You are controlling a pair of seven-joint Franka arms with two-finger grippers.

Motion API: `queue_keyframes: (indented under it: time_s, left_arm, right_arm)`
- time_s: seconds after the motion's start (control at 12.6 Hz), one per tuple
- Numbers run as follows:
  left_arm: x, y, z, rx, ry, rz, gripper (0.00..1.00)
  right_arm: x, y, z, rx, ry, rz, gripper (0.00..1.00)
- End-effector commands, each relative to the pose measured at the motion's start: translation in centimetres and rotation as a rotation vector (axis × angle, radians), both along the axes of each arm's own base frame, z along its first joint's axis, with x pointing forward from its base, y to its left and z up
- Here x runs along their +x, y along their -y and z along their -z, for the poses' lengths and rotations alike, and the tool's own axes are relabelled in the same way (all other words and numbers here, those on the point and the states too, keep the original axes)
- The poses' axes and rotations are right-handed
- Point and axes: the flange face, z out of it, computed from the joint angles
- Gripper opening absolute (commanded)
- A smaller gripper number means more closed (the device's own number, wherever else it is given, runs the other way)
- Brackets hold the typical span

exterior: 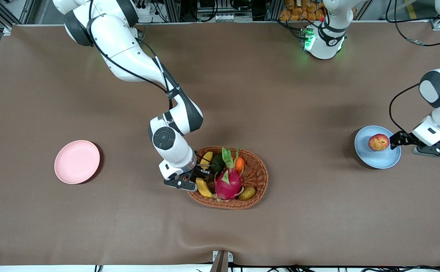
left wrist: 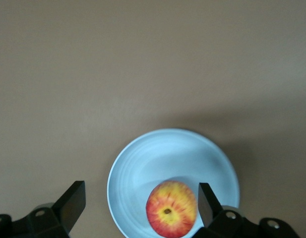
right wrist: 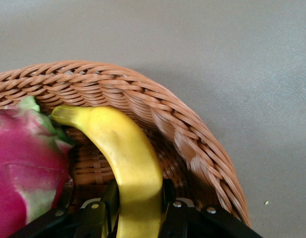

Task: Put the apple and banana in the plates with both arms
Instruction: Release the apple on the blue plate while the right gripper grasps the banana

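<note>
Right gripper (right wrist: 138,218) is clamped on the banana (right wrist: 124,158) in the wicker basket (exterior: 256,177) and should lift straight up, clear of the dragon fruit (exterior: 228,183), toward the pink plate (exterior: 77,161); left gripper (left wrist: 138,201), spread wide and empty, moves away from the apple (left wrist: 171,208) on the blue plate (left wrist: 157,153).

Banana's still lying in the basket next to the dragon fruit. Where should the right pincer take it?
Across the banana's thick middle, from above: the right pincer already straddles it there. The dragon fruit and the basket's rim crowd its ends, and a mid-length hold should keep it level.

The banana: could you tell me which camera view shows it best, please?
The right wrist view: the banana fills the frame, clamped in the right claw inside the basket. The front view shows only its yellow ends; the left wrist view shows none of it.
</note>
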Motion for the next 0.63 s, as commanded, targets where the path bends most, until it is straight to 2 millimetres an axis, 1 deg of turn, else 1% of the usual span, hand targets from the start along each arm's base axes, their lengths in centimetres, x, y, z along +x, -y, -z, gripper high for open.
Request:
queue_keyframes:
  time_s: [0.0, 0.08, 0.16, 0.4, 0.47, 0.55]
  left_arm:
    - [2.5, 1.6, -4.0, 0.004, -0.008, 0.032, 1.0]
    - [2.8, 1.7, -4.4, 0.001, -0.009, 0.031, 1.0]
    - [3.0, 1.8, -4.8, -0.001, -0.001, 0.029, 1.0]
    - [4.1, 2.0, -7.2, 0.004, 0.025, 0.032, 1.0]
    - [4.8, 3.2, -8.4, 0.002, 0.03, 0.043, 1.0]
    - [5.4, 3.4, -9.3, -0.003, 0.032, 0.032, 1.0]
  right_arm:
    - [0.3, 0.1, -1.5, -0.006, 0.028, 0.001, 0.0]
    - [0.6, 0.4, -2.1, -0.006, 0.034, 0.001, 0.0]
    - [0.7, 0.5, -3.1, -0.004, 0.038, 0.0, 0.0]
    - [0.7, 0.8, -7.2, -0.033, 0.036, -0.022, 0.0]
    - [0.8, 1.2, -8.8, -0.043, 0.037, -0.026, 0.0]
    - [1.4, 2.7, -10.4, -0.056, 0.04, -0.033, 0.0]
